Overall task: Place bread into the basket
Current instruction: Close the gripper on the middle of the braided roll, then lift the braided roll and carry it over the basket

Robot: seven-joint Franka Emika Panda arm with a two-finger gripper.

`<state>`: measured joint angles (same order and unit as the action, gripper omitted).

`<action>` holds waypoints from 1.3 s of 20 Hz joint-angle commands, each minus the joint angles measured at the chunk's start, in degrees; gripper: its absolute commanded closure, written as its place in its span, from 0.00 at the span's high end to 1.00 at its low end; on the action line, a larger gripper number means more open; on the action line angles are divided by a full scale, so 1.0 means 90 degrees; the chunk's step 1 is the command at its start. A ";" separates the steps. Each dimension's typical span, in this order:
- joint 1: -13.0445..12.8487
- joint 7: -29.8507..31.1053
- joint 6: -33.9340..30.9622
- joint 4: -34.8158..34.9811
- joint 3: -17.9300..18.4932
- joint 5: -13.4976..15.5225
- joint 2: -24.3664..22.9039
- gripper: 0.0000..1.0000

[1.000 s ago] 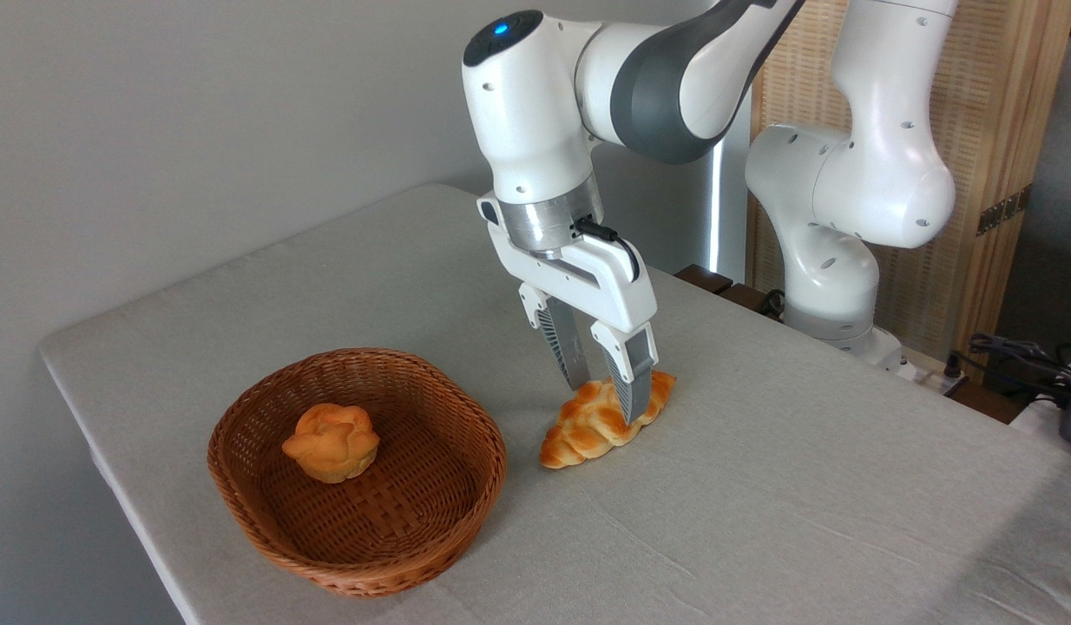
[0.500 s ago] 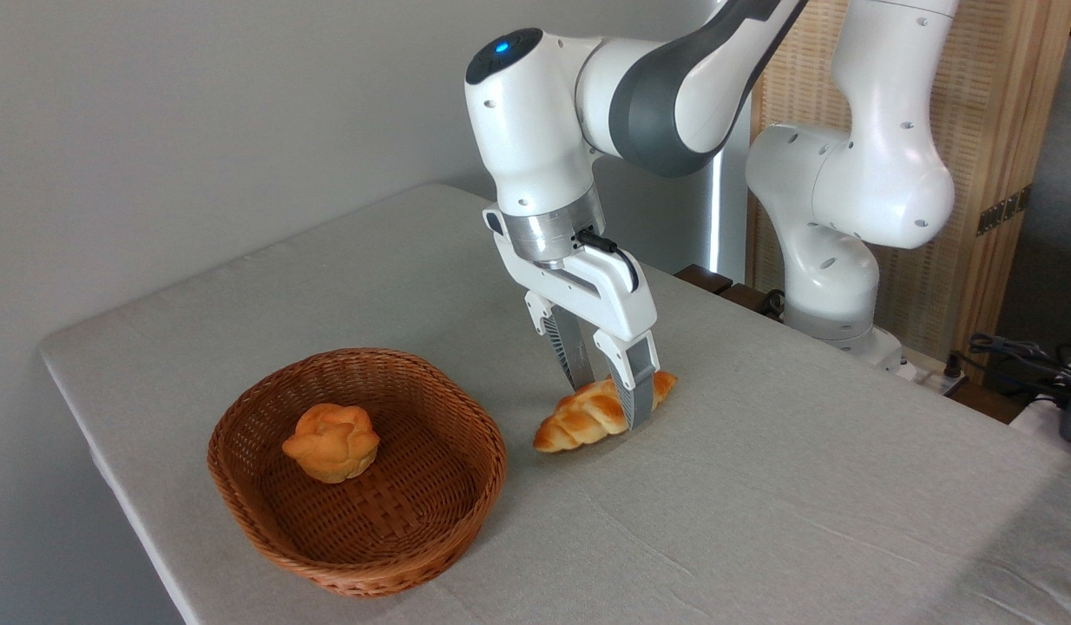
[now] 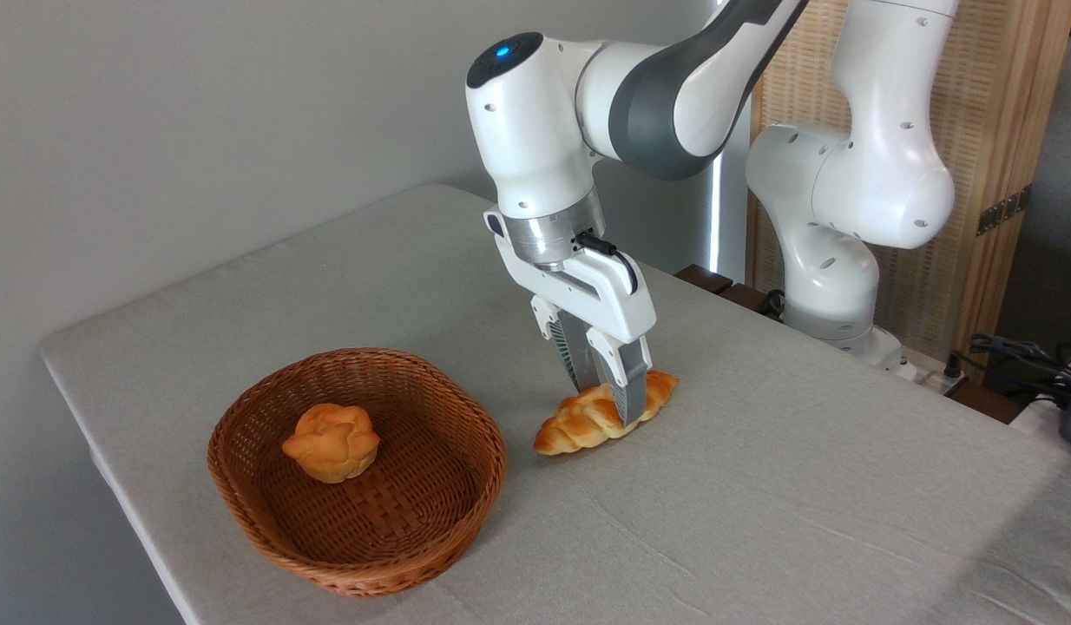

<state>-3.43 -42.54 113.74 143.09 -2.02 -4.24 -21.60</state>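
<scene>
The bread (image 3: pixel 588 418), a golden-brown braided loaf, lies on the table just right of the basket (image 3: pixel 240 486). My gripper (image 3: pixel 607 398) points down over the loaf's right half with its fingers still open and closing around the loaf's two sides. The loaf's left end points toward the basket and sits close to the cloth. The basket is a round reddish-brown wicker one near the table's front left.
A small round knotted bun (image 3: pixel 331 443) sits inside the basket. The table (image 3: pixel 761 521) has a grey cloth. The arm's white base (image 3: pixel 839 286) stands behind at the right, with cables (image 3: pixel 1021 356) at the far right edge.
The fingers have narrowed around the loaf. The loaf has turned and shifted slightly, its left end now a little higher in the picture than a second ago.
</scene>
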 commanded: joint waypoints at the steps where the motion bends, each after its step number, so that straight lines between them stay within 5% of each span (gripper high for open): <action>1: -0.0009 -0.0108 0.0116 0.0098 0.0029 -0.0105 0.0047 0.38; 4: -0.0009 -0.0108 0.0106 0.0088 0.0029 -0.0105 0.0057 0.24; 10: -0.0009 -0.0371 -0.0917 -0.0486 -0.0020 -0.0115 -0.0022 0.21; 17: 0.0001 -0.0381 -0.1309 -0.1794 -0.0010 -0.0046 0.0222 0.23; 22: 0.0001 -0.0381 -0.1115 -0.3697 0.0097 0.0451 0.1469 0.26; 26: -0.0019 -0.0371 0.0522 -0.3858 0.0019 0.0481 0.2203 0.37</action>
<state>-3.36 -44.97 110.24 111.78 -1.86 -1.14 -8.89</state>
